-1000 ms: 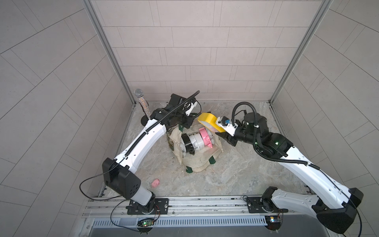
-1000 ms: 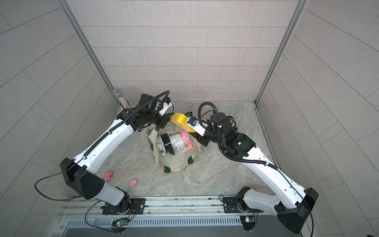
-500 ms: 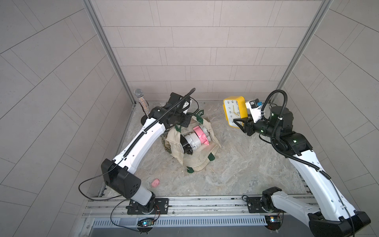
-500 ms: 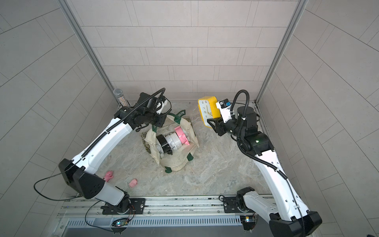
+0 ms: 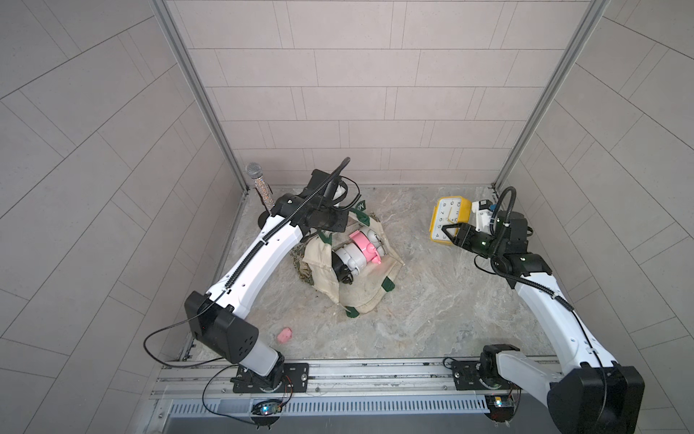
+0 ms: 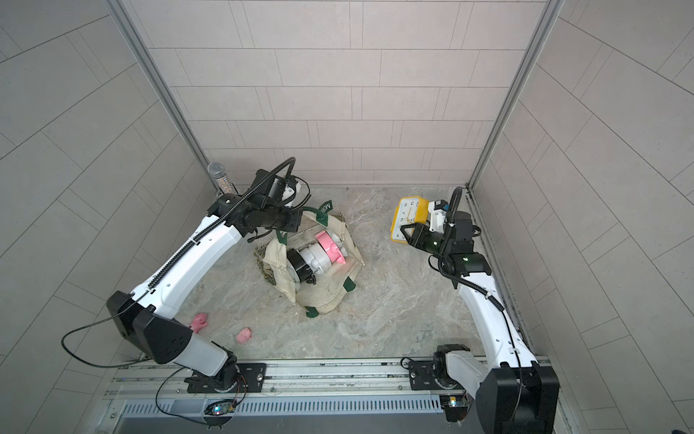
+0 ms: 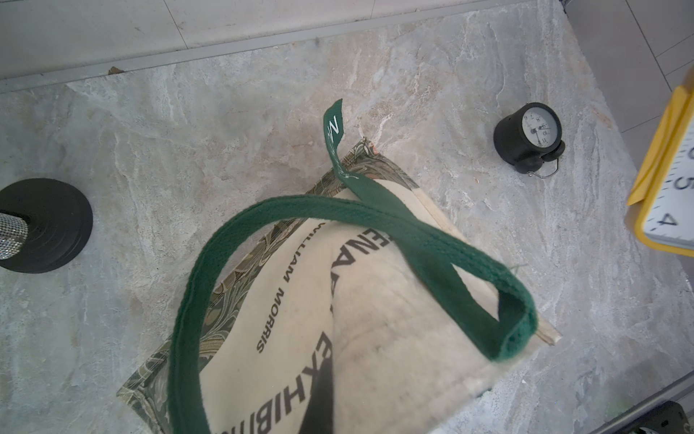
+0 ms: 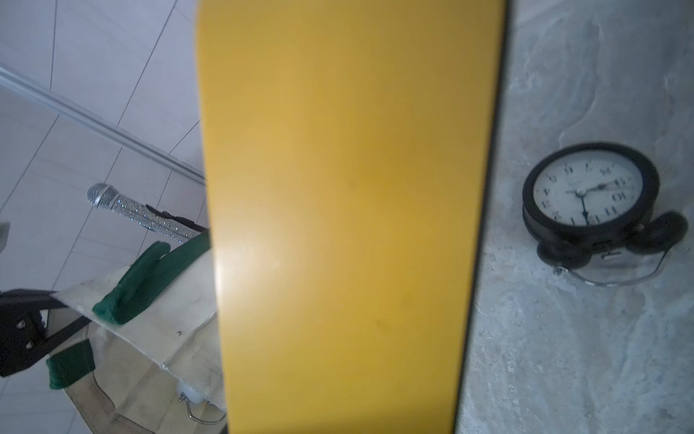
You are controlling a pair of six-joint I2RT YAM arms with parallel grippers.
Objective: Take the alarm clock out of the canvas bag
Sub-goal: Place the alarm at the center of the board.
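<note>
Well clear of the canvas bag (image 5: 360, 297), alarm clock (image 5: 449, 213) clamped in right hand (image 5: 448, 235) (left hand (image 5: 342, 224) clenched on bag rim)

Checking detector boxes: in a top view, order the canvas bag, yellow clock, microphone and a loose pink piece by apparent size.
1. canvas bag
2. yellow clock
3. microphone
4. pink piece

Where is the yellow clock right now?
In both top views, the yellow clock is held by the right gripper near the back right corner, well apart from the canvas bag.
</note>
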